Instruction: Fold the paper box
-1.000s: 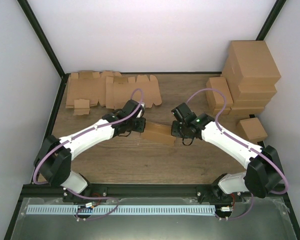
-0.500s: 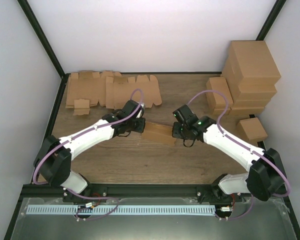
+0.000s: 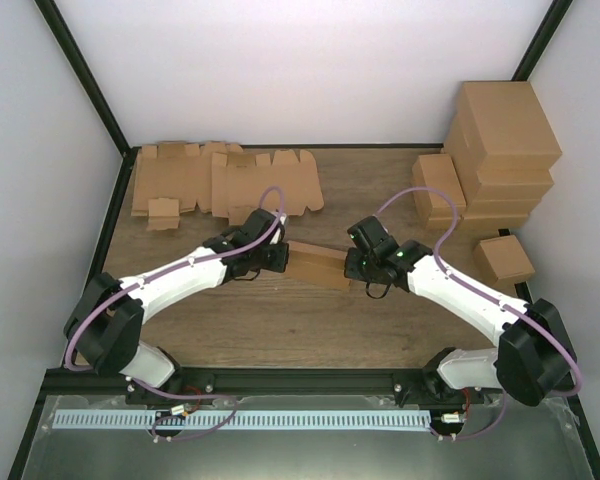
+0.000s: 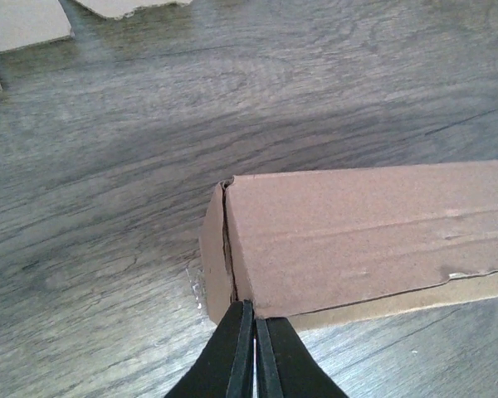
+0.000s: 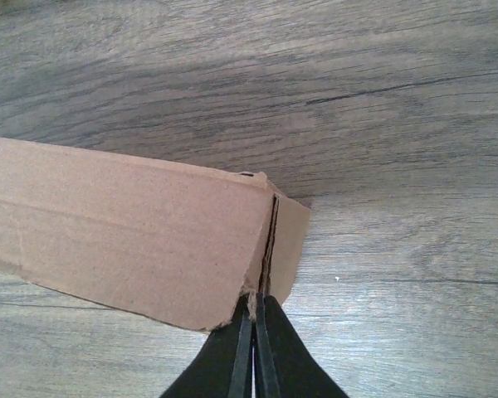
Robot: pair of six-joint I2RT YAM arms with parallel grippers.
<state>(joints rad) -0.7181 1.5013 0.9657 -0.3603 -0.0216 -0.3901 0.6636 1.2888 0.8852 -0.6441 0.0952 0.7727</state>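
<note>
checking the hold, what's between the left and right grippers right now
The folded paper box fills the whole stretch between the left gripper and the right gripper, one at each end. The top external view shows it.

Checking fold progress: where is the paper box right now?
In the top view the paper box lies mid-table, between the left gripper and the right gripper, in front of the flat cardboard blanks.
</note>
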